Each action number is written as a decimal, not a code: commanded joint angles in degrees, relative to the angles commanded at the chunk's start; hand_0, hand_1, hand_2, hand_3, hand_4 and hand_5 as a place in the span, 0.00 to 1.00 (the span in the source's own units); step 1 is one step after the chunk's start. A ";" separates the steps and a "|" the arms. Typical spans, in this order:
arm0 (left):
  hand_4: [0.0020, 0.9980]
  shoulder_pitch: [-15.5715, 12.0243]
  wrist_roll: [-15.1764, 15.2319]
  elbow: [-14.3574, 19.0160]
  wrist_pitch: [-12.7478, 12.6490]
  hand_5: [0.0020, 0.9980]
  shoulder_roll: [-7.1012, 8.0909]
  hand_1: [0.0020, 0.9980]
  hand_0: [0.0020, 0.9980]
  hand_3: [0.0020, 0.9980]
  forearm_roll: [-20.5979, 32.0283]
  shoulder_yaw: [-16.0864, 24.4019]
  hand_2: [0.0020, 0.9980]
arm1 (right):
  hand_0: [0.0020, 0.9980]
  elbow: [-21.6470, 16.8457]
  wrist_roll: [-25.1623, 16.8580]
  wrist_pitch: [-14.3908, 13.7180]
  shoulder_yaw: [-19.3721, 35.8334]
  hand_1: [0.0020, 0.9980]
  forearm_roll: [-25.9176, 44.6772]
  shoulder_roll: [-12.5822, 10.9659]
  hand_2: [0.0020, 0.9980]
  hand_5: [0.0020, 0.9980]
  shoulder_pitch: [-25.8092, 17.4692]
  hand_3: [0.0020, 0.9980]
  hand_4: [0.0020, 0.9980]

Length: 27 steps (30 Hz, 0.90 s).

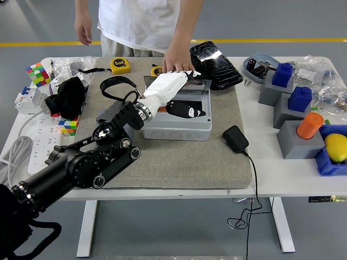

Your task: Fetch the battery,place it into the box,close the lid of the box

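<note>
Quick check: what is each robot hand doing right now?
Left hand: over the open grey box, fingers extended, holding nothing.
Right hand: not in view.
</note>
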<state>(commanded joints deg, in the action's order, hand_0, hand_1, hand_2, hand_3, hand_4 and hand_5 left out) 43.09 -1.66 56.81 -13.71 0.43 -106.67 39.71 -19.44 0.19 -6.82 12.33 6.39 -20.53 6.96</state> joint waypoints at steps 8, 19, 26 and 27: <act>1.00 -2.37 -1.87 4.39 1.13 0.39 2.75 0.72 0.74 0.78 2.29 -2.11 0.75 | 0.56 -0.02 -0.06 -0.02 0.14 0.59 -0.10 -0.09 0.58 0.49 0.03 0.54 0.92; 1.00 -5.31 -3.43 7.67 2.39 0.38 4.44 0.70 0.73 0.77 3.13 -4.06 0.74 | 0.56 0.00 -0.09 0.01 0.09 0.59 -0.11 -0.09 0.58 0.48 0.02 0.54 0.92; 1.00 -7.17 -2.68 11.23 2.22 0.38 5.68 0.70 0.73 0.77 3.95 -1.26 0.73 | 0.56 0.04 -0.08 -0.01 0.13 0.59 -0.04 -0.15 0.58 0.48 0.03 0.54 0.92; 1.00 -7.57 -2.38 11.79 2.09 0.38 5.80 0.70 0.73 0.77 4.19 -0.50 0.73 | 0.56 0.05 -0.07 -0.01 0.14 0.59 -0.02 -0.15 0.58 0.48 0.01 0.54 0.92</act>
<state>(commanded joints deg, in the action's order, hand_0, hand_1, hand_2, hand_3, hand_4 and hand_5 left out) 35.51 -4.04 68.60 -11.62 6.23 -102.48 39.21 -19.40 0.12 -6.83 12.46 6.37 -20.68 6.98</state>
